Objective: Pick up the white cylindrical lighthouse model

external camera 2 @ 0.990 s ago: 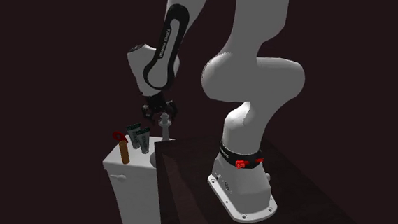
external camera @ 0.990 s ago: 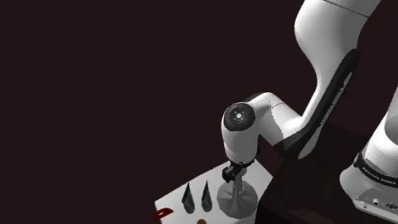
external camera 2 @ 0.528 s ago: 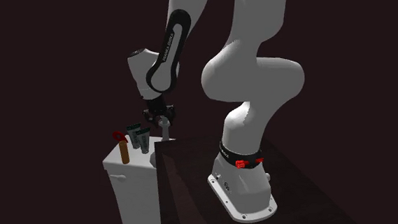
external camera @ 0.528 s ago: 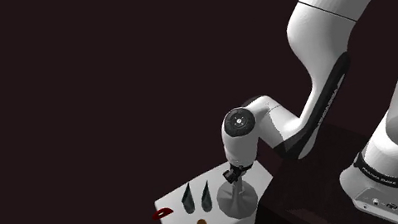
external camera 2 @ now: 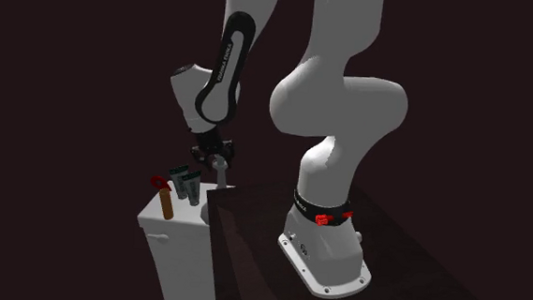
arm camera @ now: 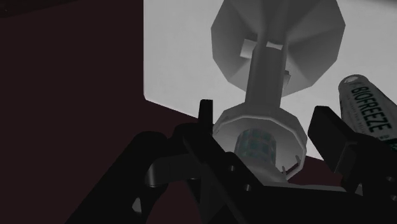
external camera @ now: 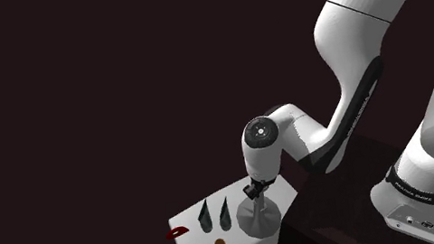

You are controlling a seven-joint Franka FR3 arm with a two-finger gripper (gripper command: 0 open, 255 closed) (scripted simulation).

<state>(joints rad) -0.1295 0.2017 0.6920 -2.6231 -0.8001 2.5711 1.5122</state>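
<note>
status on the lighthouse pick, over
hand open, astride top of lighthouse model. model upright on white cabinet, not lifted. biofreeze tube beside it, not blocking.

The word BIOFREEZE runs along the side of a tube (arm camera: 366,109).

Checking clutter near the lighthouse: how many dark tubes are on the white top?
2, in the shoulder view: the right tube beside the lighthouse, the left tube just beside that one. The arm may hide more.
</note>
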